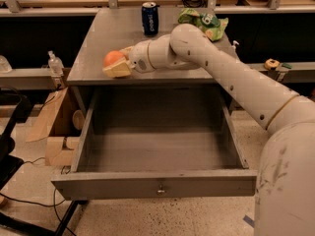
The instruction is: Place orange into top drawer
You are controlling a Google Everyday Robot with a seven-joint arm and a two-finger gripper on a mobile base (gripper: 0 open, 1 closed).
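The orange [112, 58] sits at the front left of the grey tabletop [98, 43], just above the drawer. My gripper [119, 62] reaches in from the right, with its pale fingers [118, 71] on either side of the orange and closed against it. The top drawer [155, 183] is pulled wide open below the tabletop. Its inside shows nothing in it, and its small metal knob [160, 191] faces the camera. My arm [231, 77] crosses the right side of the table.
A blue soda can [150, 17] and a green snack bag [204, 21] stand at the back of the tabletop. A cardboard box [59, 132] and a plastic bottle [55, 63] are on the left. Black legs [15, 132] stand at far left.
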